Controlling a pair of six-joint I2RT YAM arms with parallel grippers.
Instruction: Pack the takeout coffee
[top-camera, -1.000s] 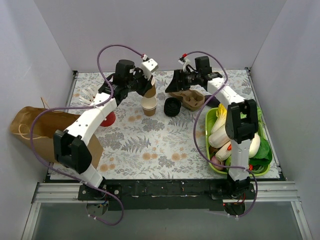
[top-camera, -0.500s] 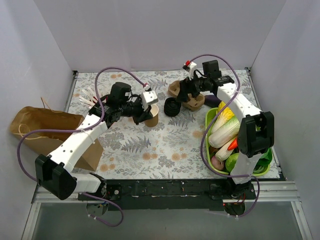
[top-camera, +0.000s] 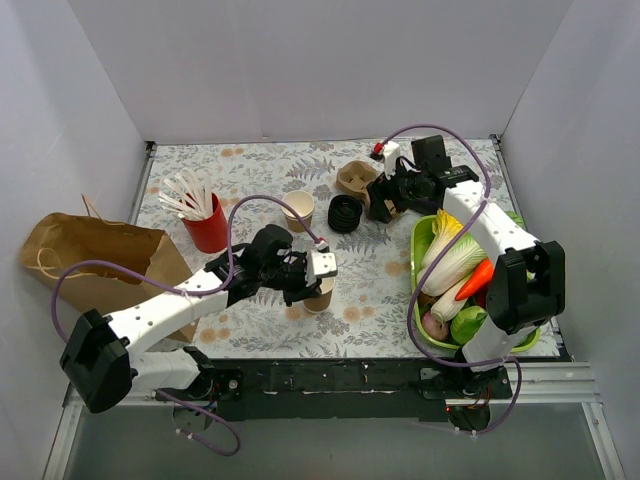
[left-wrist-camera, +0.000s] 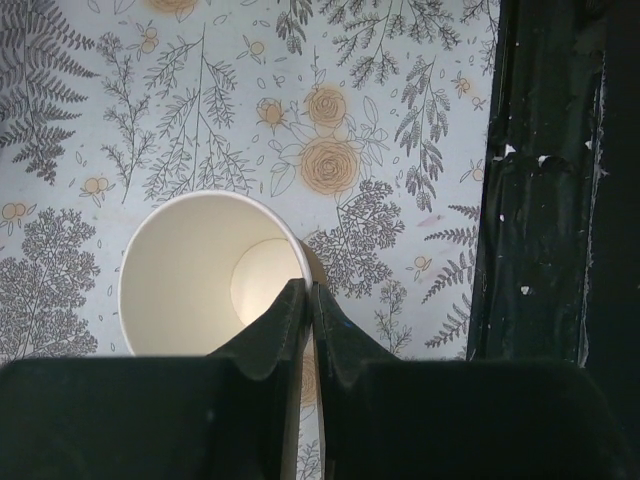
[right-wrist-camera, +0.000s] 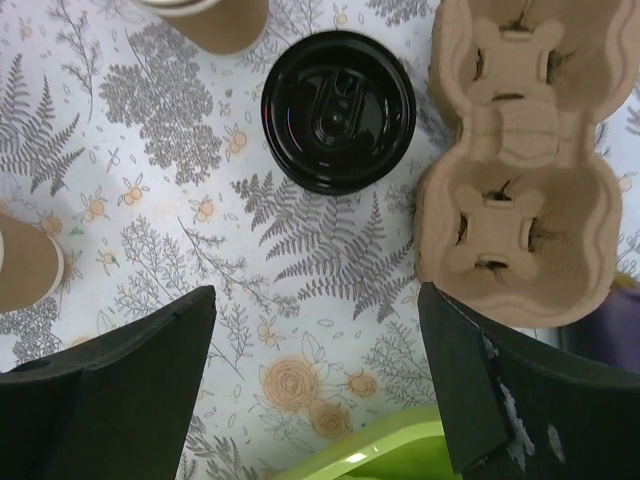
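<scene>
Now the left gripper (left-wrist-camera: 307, 290) is pinching the rim of a small upright paper cup (left-wrist-camera: 190, 270), tan outside, cream-white inside, at near centre; the round black plastic lid (right-wrist-camera: 338, 110) is lying farther right, below the wide-open right gripper (right-wrist-camera: 315, 295).

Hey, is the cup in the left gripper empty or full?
Empty: the left wrist view looks into the cup and shows only its bare bottom.

White walls (top-camera: 320, 60) enclose three sides; fern-print tabletop (top-camera: 250, 165); black rail (top-camera: 330, 378) along near edge.
</scene>
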